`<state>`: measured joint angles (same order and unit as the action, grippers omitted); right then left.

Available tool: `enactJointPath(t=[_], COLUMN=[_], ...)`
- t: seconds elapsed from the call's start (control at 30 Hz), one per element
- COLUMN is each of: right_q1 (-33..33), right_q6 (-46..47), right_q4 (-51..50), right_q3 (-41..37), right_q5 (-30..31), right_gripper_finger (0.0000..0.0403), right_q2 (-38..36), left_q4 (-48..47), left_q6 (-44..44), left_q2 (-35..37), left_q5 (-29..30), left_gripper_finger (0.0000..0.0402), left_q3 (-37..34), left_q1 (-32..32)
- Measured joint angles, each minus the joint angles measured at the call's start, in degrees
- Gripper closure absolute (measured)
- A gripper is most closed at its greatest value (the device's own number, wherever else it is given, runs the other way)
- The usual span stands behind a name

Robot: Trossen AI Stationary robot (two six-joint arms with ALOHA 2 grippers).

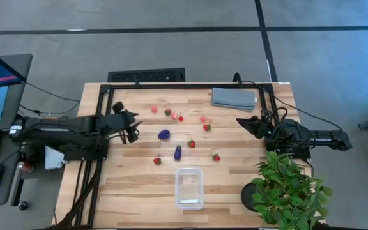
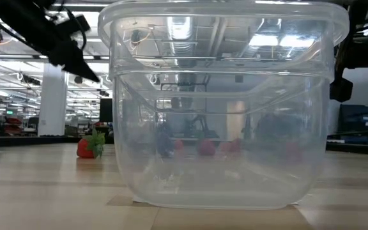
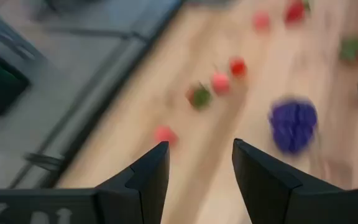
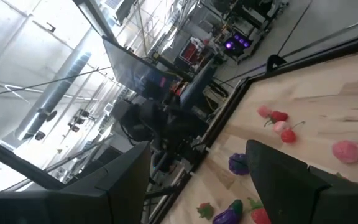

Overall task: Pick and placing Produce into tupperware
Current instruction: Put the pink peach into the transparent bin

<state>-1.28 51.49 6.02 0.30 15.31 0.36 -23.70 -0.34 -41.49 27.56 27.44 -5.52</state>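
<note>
The produce lies scattered on the wooden table: a round purple piece (image 1: 164,135), a long purple piece (image 1: 177,152), red strawberries (image 1: 191,144) (image 1: 216,156) (image 1: 157,161) and pink and red bits (image 1: 174,116) farther back. The clear tupperware (image 1: 190,187) stands on its base near the front edge, nothing in it. My left gripper (image 1: 131,129) hangs open above the table's left part, just left of the round purple piece (image 3: 293,124), nothing between its fingers. My right gripper (image 1: 241,121) waits open at the right, fingers wide apart (image 4: 197,186).
A folded grey cloth (image 1: 234,98) lies at the far right corner. A green potted plant (image 1: 289,191) stands at the near right corner, beside my right arm. A black frame (image 1: 171,85) runs along the table's far and side edges. Bare wood lies around the tupperware (image 2: 222,108).
</note>
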Motion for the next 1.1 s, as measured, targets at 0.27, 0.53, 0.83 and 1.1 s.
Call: enactJointPath(t=[0.27, 0.53, 0.83, 1.1], right_q1=[0.5, 0.5, 0.5, 0.5], right_q6=[1.0, 0.9, -0.5, -0.5], right_q4=[0.0, 0.0, -0.5, -0.5], right_q3=[0.0, 0.0, 0.0, 0.0], right_q5=[0.0, 0.0, 0.0, 0.0], right_gripper_finger=[0.0117, 0.0117, 0.0117, 0.0117], right_q2=[0.0, 0.0, 0.0, 0.0], left_q4=[-1.2, -4.3, -11.1, -15.1], left_q6=[7.3, 12.2, 21.8, 30.2], left_q2=[-11.8, -22.7, -40.4, -49.7], left_q5=[-19.9, -30.9, -36.1, -33.1], left_gripper_finger=[0.0235, 0.0235, 0.0235, 0.0235], left_q3=[6.1, 14.4, 24.9, 31.3], left_q1=[-12.3, -28.8, -33.1, -33.2])
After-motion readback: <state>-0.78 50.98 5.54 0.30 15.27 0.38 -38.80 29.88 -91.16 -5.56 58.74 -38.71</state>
